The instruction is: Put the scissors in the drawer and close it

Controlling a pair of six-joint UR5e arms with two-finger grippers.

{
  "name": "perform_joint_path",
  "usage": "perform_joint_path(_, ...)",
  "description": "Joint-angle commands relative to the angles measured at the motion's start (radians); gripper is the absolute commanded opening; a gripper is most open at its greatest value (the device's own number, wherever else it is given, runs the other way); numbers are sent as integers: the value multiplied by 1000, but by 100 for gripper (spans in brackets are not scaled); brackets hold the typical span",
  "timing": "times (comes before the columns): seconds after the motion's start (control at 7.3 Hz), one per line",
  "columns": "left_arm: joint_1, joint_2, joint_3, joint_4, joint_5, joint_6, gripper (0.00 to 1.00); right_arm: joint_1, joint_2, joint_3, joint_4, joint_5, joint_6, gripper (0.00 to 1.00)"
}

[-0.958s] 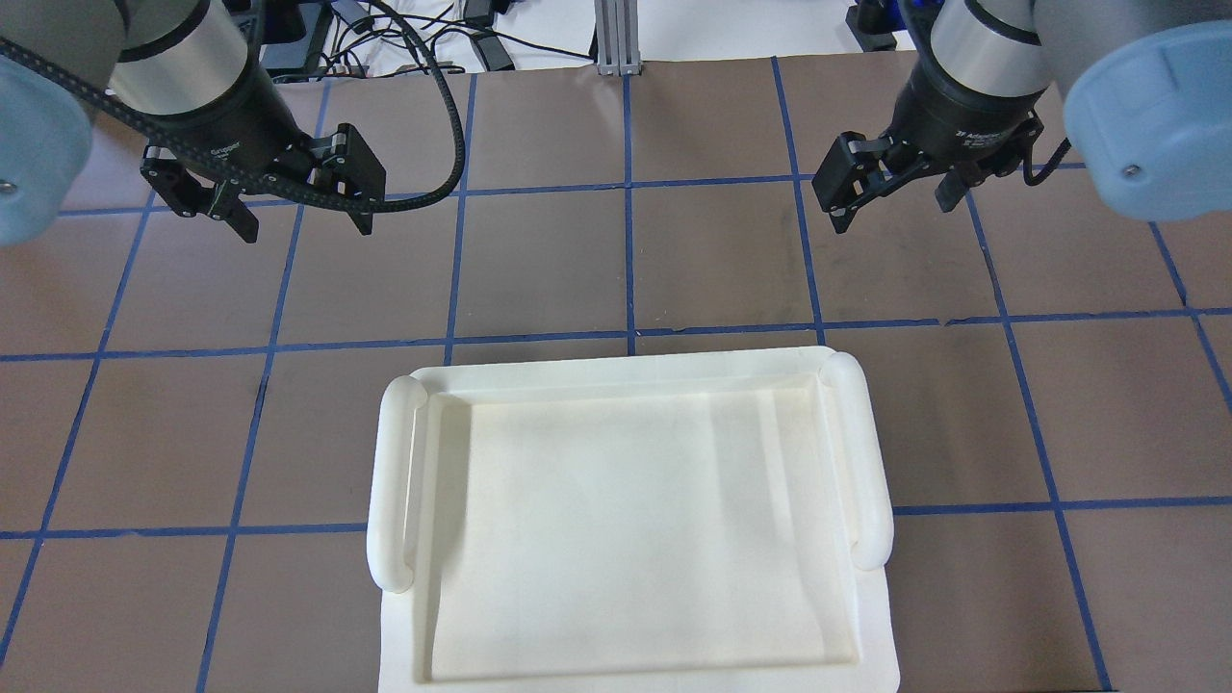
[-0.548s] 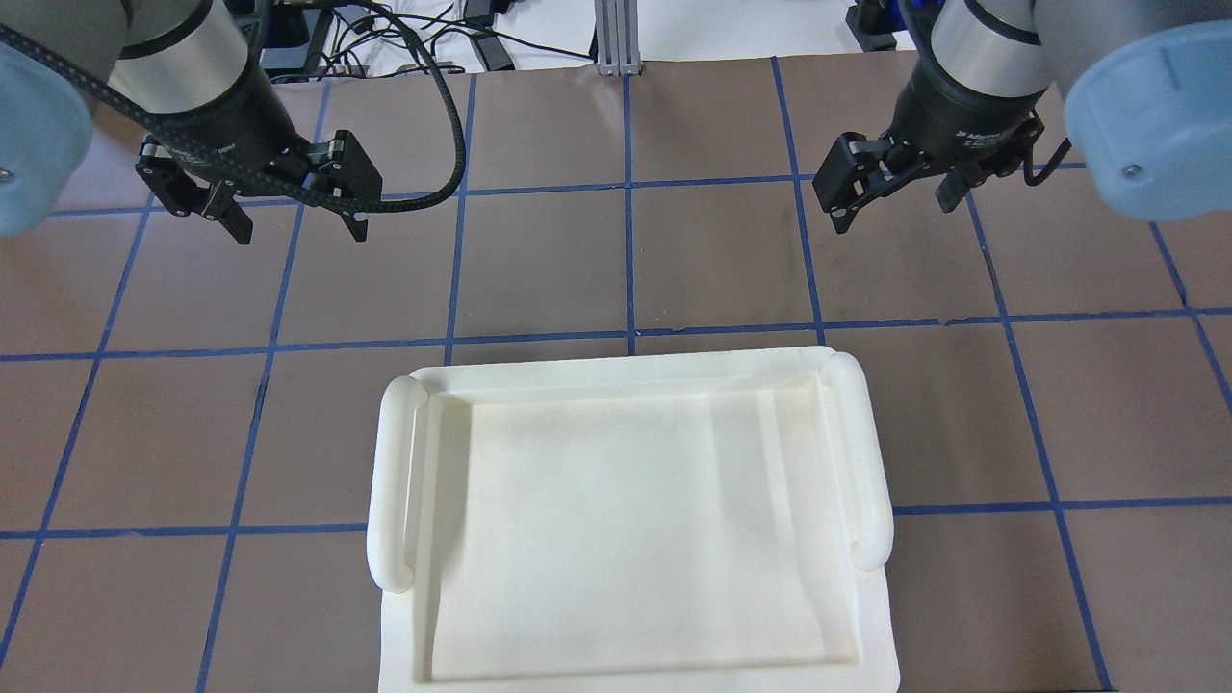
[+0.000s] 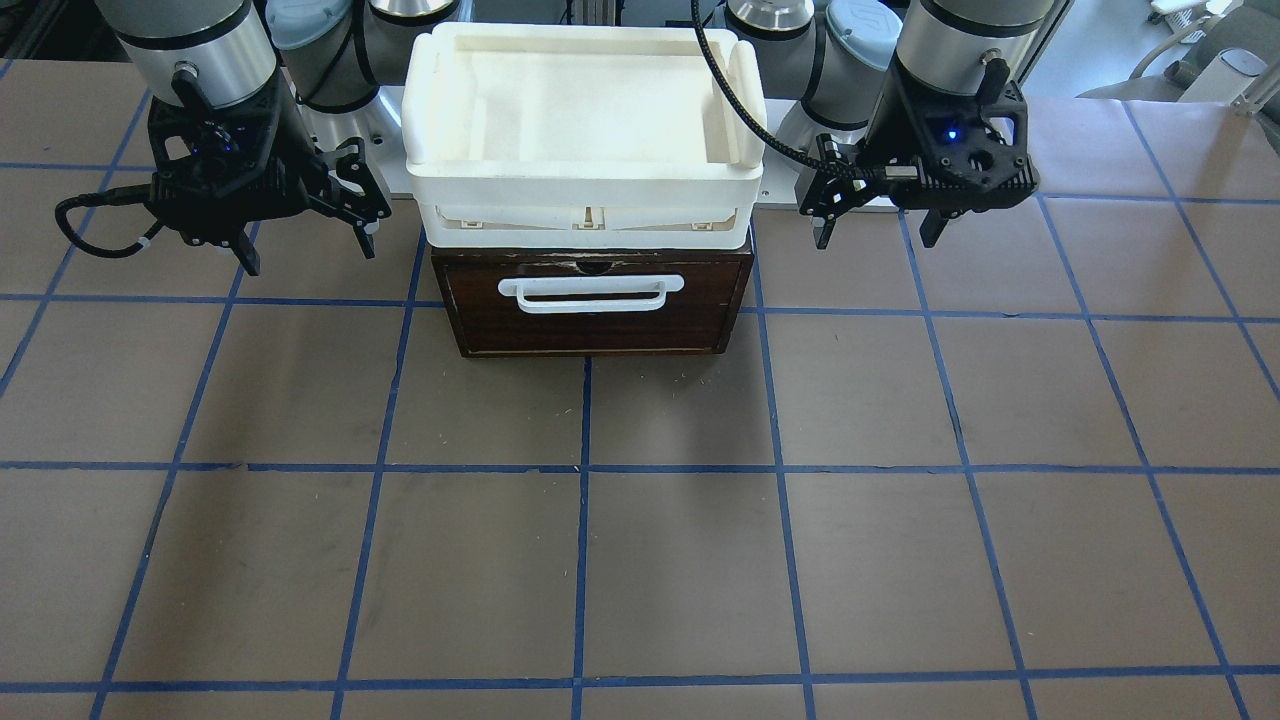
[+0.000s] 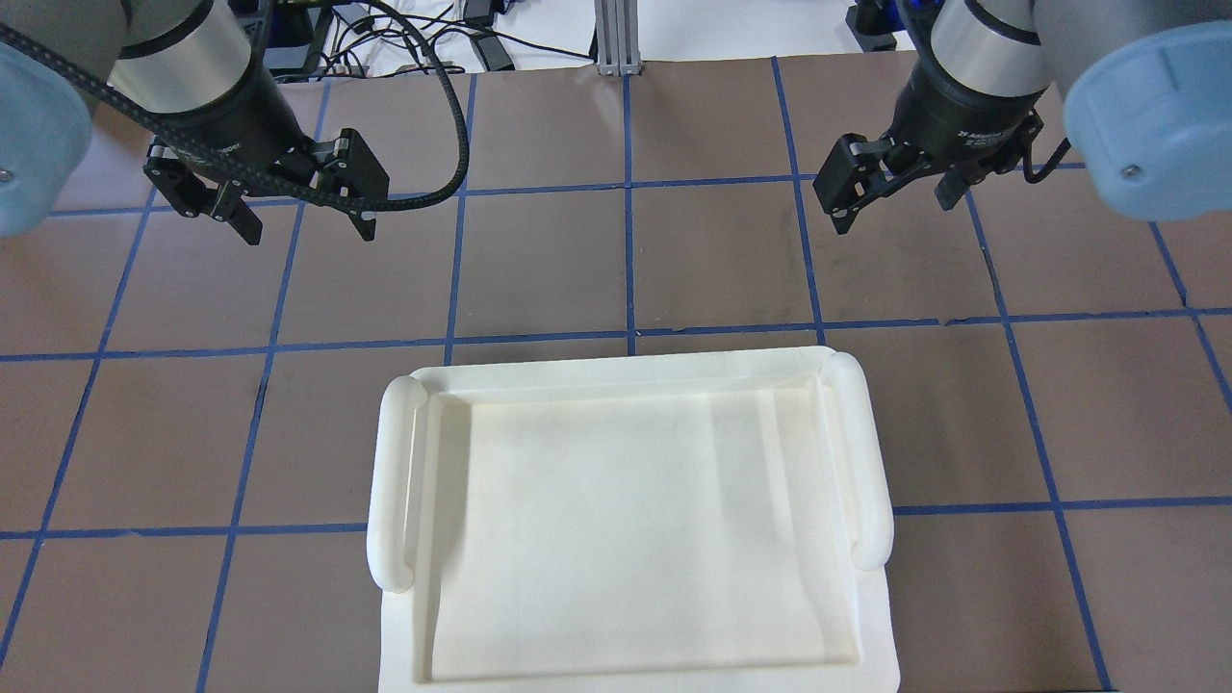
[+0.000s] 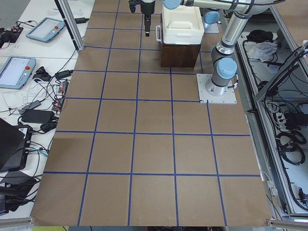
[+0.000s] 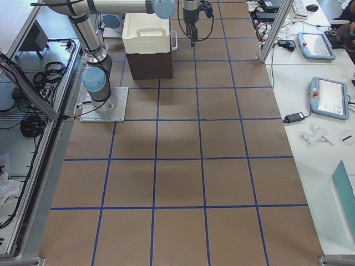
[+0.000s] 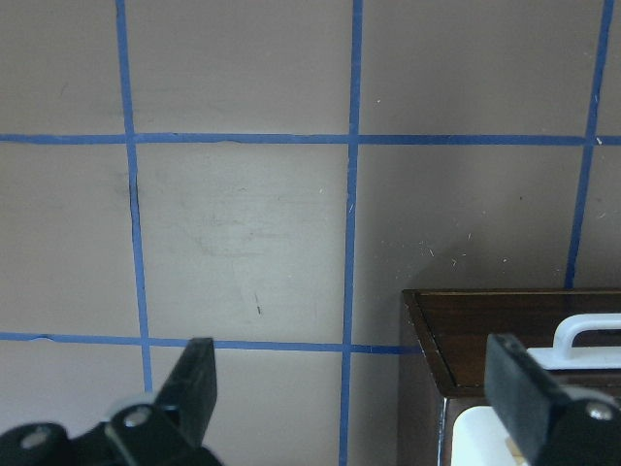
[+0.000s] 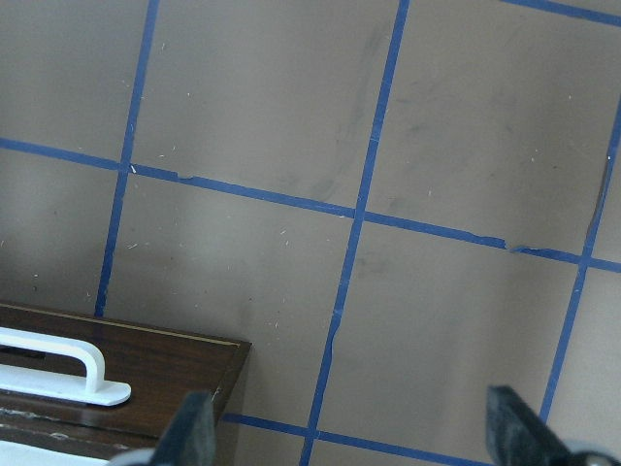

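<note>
Left end effector [image 4: 308,229] hangs in the upper left of the overhead view, above the table [image 4: 539,260]. Its two black fingers [image 7: 197,381] stand far apart, and nothing is between them. A black cable [image 4: 452,144] loops beside its arm. The right end effector [image 4: 895,212] hangs in the upper right of the same view. Its fingers [image 8: 192,427] are far apart too and hold nothing.

The drawer [image 3: 590,325] sits at the top middle of the front-facing view, between the two arms. Its dark brown front faces the camera and looks pushed all the way in, level with the brown box around it. A white bar handle [image 3: 590,292] runs across the front. Neither end effector touches it. A white tub [image 3: 585,195] sits right on top of the brown box. In the overhead view the tub fills the bottom middle and hides the box under it.

In the left wrist view, a corner of the drawer front and one end of the handle show at the lower right, near the finger on that side. In the right wrist view, the drawer front and handle show at the lower left. In the front-facing view, the left end effector is to the right of the drawer and the right end effector is to the left. Blue tape lines [image 3: 640,467] mark the brown table into squares.
</note>
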Motion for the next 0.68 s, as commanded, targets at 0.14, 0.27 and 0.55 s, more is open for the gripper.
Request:
perform_joint_path(0.14, 1, -2, -2, 8, -25, 2, 99, 0, 1, 0, 0, 0, -2, 100)
perform_joint_path(0.27, 0, -2, -3, 9, -46, 2, 99, 0, 1, 1, 1, 1, -2, 100)
perform_joint_path(0.55, 0, 3, -3, 9, -34, 4, 100, 0, 2, 0, 0, 0, -2, 100)
